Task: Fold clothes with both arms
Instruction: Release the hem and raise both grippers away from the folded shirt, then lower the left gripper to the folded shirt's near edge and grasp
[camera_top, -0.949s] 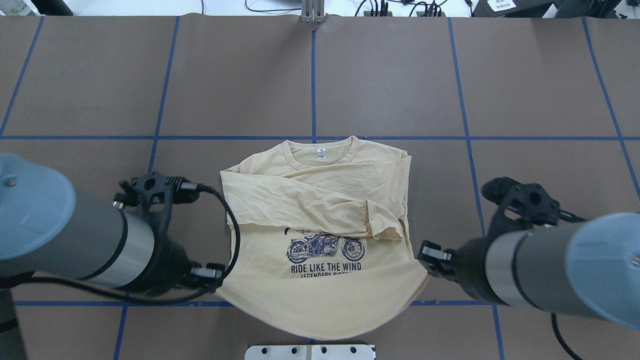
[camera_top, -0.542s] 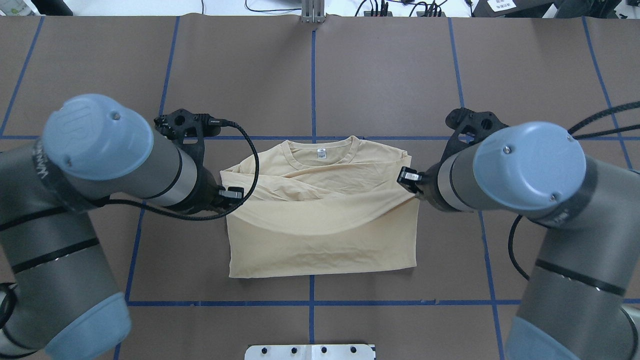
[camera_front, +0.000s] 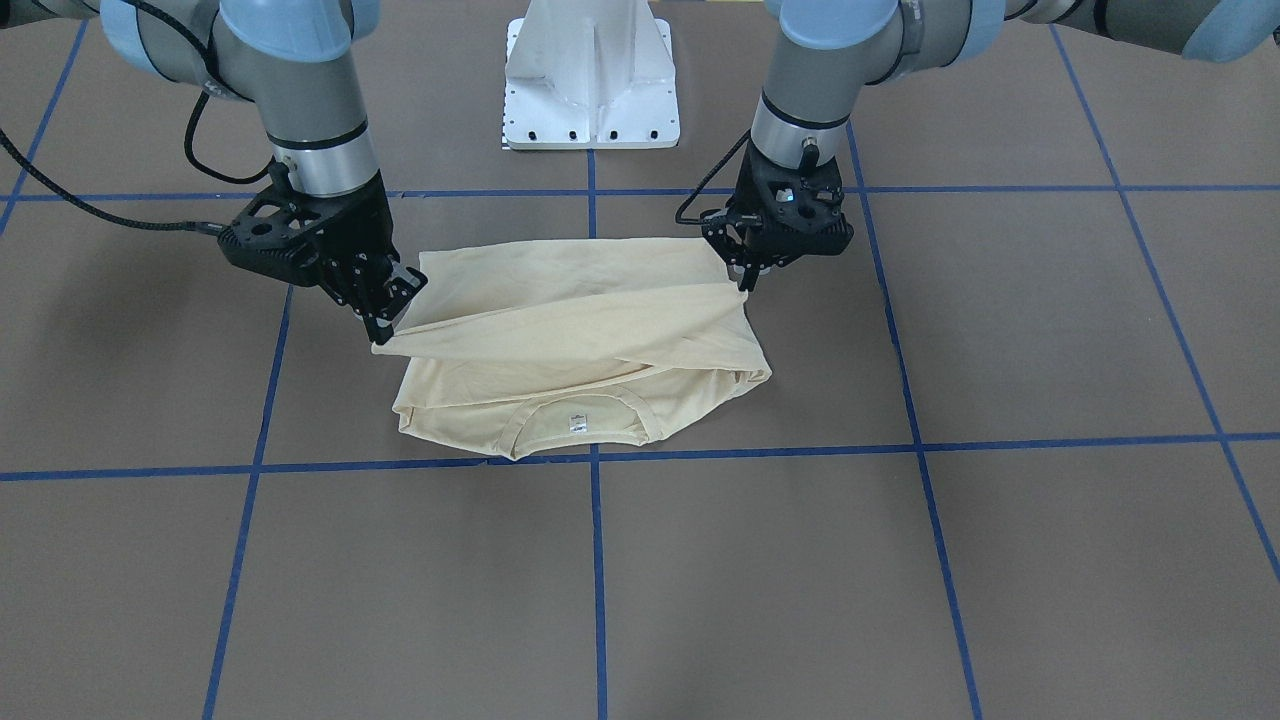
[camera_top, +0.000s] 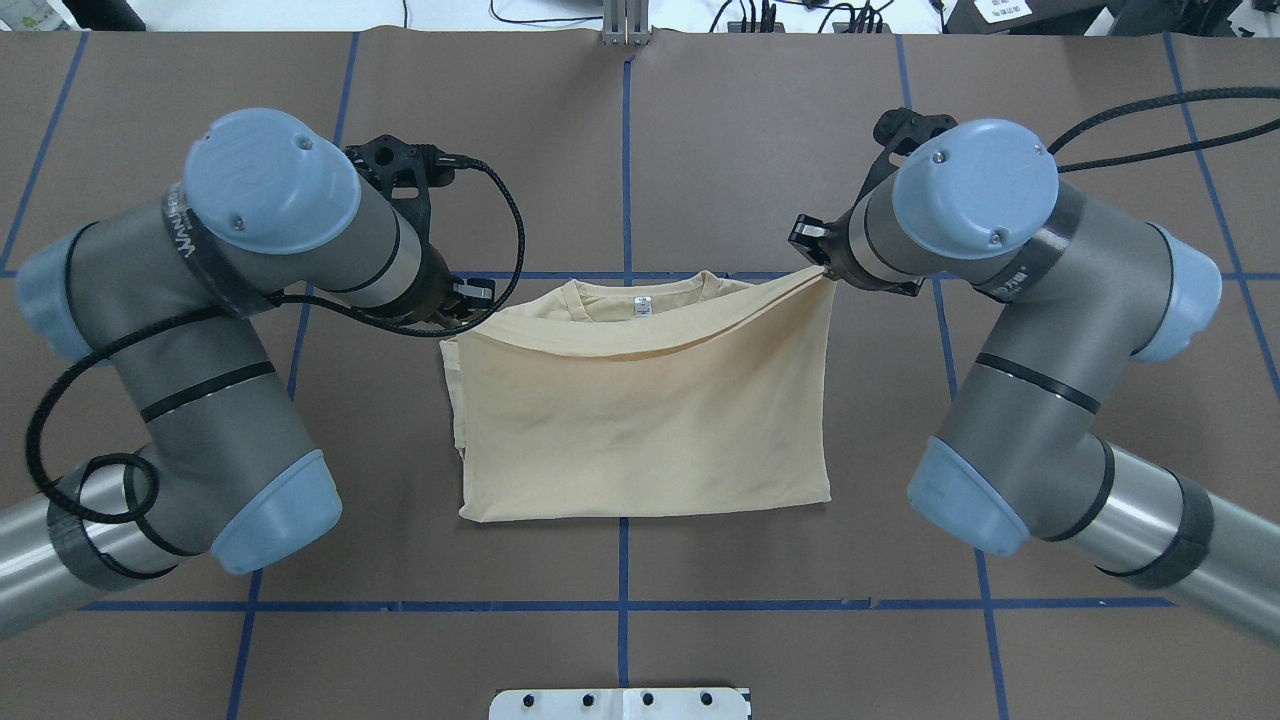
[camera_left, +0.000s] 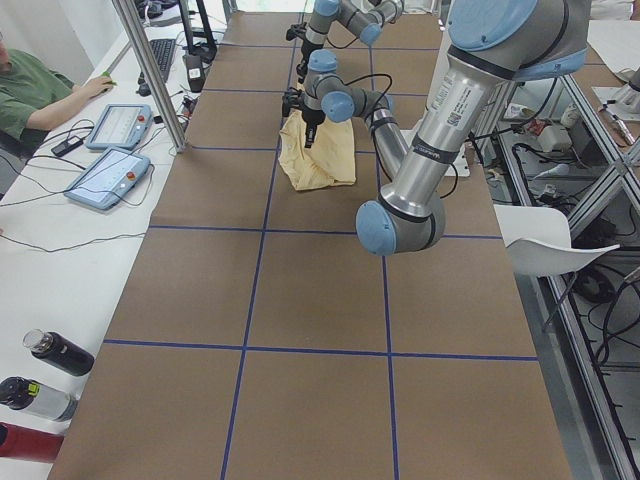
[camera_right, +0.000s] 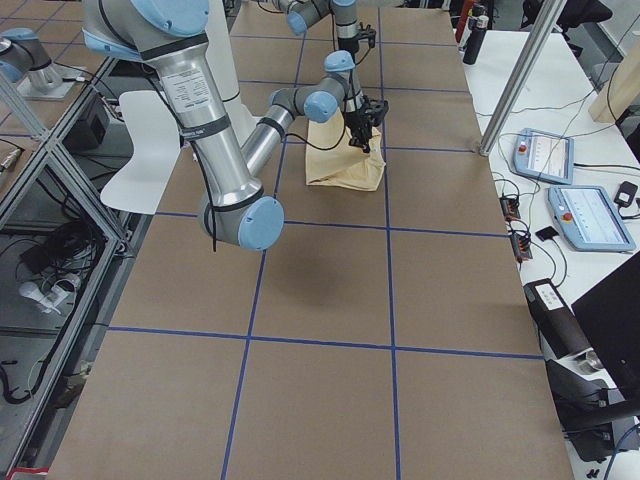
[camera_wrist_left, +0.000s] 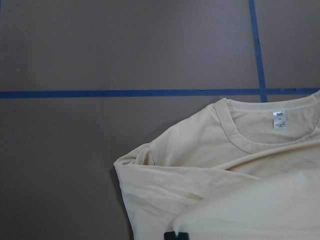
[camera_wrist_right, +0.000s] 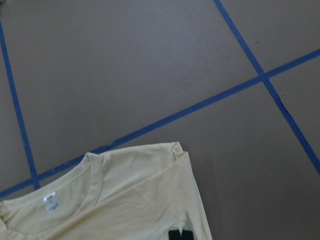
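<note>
Gripping left hand (camera_front: 745, 283): clamped on one hem corner of the T-shirt (camera_top: 640, 430), holding it raised at the garment's 10 o'clock in the overhead view.
Right hand (camera_front: 383, 328): pinched shut on the other hem corner, raised at the garment's 2 o'clock in the overhead view.
Left wrist view: a black fingertip (camera_wrist_left: 175, 236) shows at 6 o'clock of the frame, against cloth. Beyond it lie the collar, a shoulder and the neck label (camera_wrist_left: 280, 120).
Right wrist view: a black fingertip (camera_wrist_right: 181, 234) is at the bottom edge, with the collar and the other shoulder at 7 o'clock.
T-shirt: lies at the middle of the tabletop (camera_top: 780, 150), collar at 12 o'clock and folded edge at 6 o'clock overhead. The lower half is doubled up over the body, plain cream side up.
Overhead view: the lifted hem sags between the two hands, just short of the collar.
Front-facing view: shows what the overhead view flattens, namely the hem hanging clear above the layers beneath, and both hands side-on.
Arms: the left arm (camera_top: 230, 330) and right arm (camera_top: 1040, 330) reach in from 8 and 4 o'clock.
Side views: the hands are too small to judge.
Surroundings: blue tape lines (camera_top: 626, 150) grid the tabletop, and a white pedestal base (camera_front: 590, 70) stands at 12 o'clock in the front-facing view.
</note>
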